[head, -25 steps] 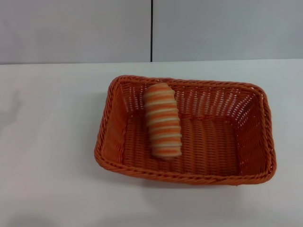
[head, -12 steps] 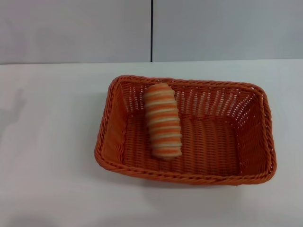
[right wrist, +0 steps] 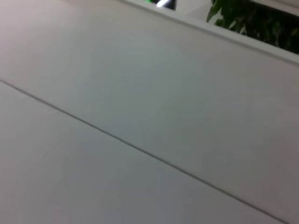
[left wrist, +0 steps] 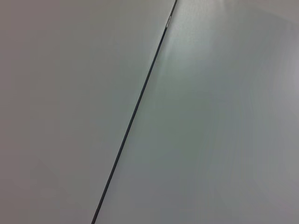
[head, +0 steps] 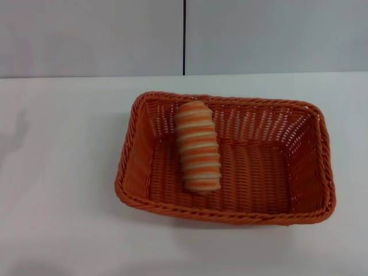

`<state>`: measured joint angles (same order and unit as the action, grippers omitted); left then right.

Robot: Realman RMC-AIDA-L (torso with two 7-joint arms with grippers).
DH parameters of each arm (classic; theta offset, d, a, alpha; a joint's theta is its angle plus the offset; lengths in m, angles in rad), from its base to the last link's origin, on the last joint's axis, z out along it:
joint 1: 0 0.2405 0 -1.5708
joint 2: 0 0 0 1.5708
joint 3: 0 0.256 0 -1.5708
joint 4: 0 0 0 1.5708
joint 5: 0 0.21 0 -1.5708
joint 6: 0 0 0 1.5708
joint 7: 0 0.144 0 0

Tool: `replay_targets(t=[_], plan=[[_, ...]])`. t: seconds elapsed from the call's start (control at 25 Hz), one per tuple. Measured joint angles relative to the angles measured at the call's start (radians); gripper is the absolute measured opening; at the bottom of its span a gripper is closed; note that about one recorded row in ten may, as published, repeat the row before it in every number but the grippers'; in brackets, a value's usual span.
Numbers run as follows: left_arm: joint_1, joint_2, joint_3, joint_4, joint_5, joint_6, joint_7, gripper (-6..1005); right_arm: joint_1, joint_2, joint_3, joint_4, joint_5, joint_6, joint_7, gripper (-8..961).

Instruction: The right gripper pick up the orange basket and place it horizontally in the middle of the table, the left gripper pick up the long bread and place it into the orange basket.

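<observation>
The orange basket (head: pixel 310 167) lies with its long side across the middle of the white table (head: pixel 57 172) in the head view. Inside it, toward its left half, rests the long bread (head: pixel 198 145), striped orange and cream, with its far end leaning on the back wall. Neither the left gripper nor the right gripper shows in any view. Both wrist views show plain grey panels with a thin dark seam.
A grey wall with a vertical dark seam (head: pixel 184 37) rises behind the table's far edge. Green foliage (right wrist: pixel 252 18) peeks in at one corner of the right wrist view. White tabletop surrounds the basket on all sides.
</observation>
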<state>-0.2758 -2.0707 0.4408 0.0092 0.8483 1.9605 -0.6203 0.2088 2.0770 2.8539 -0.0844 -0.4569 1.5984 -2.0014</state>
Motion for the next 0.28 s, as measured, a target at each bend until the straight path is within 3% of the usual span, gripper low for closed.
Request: replay_targets(t=[0.28], plan=[[-0.002,0.000,0.002,-0.010,0.000,0.003,-0.007,824,-0.018,-0.003,-0.034,0.027,-0.011,0.000,0.044,437]])
